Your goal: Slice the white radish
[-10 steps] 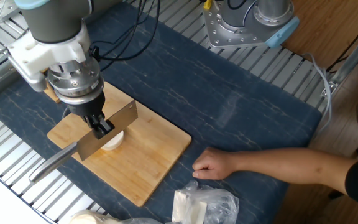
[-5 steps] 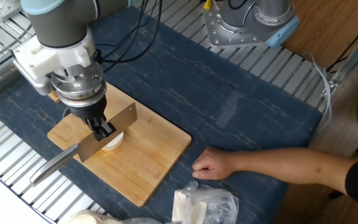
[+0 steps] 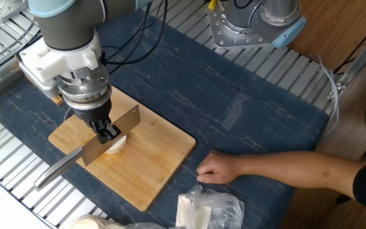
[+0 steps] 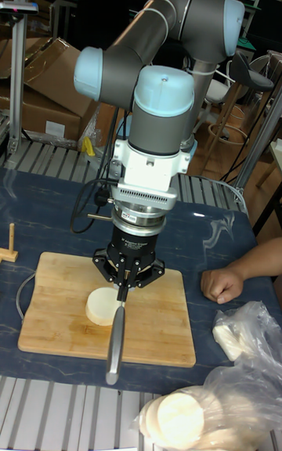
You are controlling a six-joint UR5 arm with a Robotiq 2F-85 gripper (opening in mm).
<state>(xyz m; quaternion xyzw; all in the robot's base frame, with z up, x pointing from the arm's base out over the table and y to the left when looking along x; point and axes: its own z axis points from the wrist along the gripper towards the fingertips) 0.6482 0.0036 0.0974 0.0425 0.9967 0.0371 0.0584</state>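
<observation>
One white radish [image 4: 100,306], a thick cream disc, lies on the one wooden cutting board [image 3: 148,162], towards its left half in the tall fixed view; in the fixed view only a sliver of it [image 3: 117,145] shows beneath the blade; one knife [image 3: 110,131] is clamped by its spine in the gripper [image 3: 106,132], blade edge down across the disc, handle [image 4: 114,341] pointing off the board's near edge; one person's hand [image 3: 218,168] rests in a fist on the cloth just right of the board; beside it lies a clear bag [image 3: 210,211] holding white pieces. Since a second ago the arm has moved slightly down and the knife with it; radish, board and hand are unchanged. The board sits on a dark blue marbled cloth [image 3: 234,108] over metal slats; cardboard boxes [image 4: 47,99] and a chair stand behind.
</observation>
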